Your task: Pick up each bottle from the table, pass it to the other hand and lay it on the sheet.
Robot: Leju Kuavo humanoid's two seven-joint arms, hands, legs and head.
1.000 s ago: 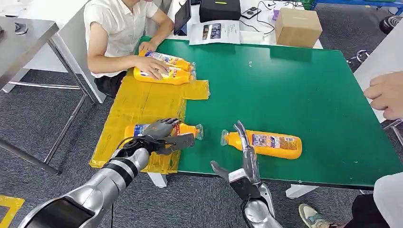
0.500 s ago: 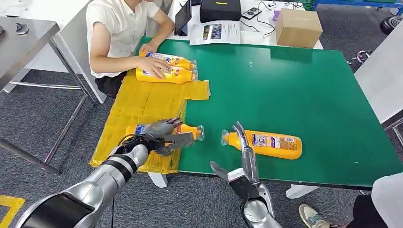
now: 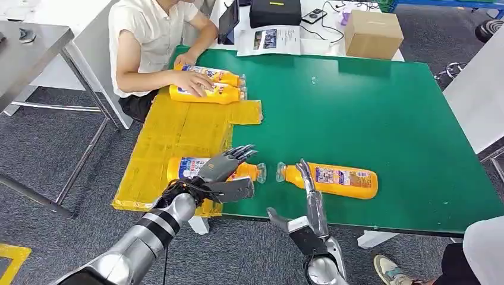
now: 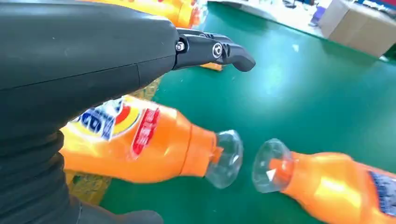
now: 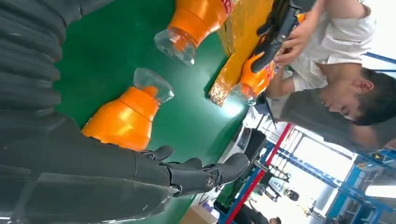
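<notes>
Left hand (image 3: 229,172) spread wide above orange bottle (image 3: 205,168) lying half on yellow sheet (image 3: 172,130). Right hand (image 3: 306,205) open, near second bottle (image 3: 339,180) on green tabletop (image 3: 368,113)

The head view looks forward and down over the green surface (image 3: 368,119) from above. Both wrist views sit close behind their hands, low over that surface, and share the two facing bottle caps (image 4: 247,161) at its near edge.
</notes>
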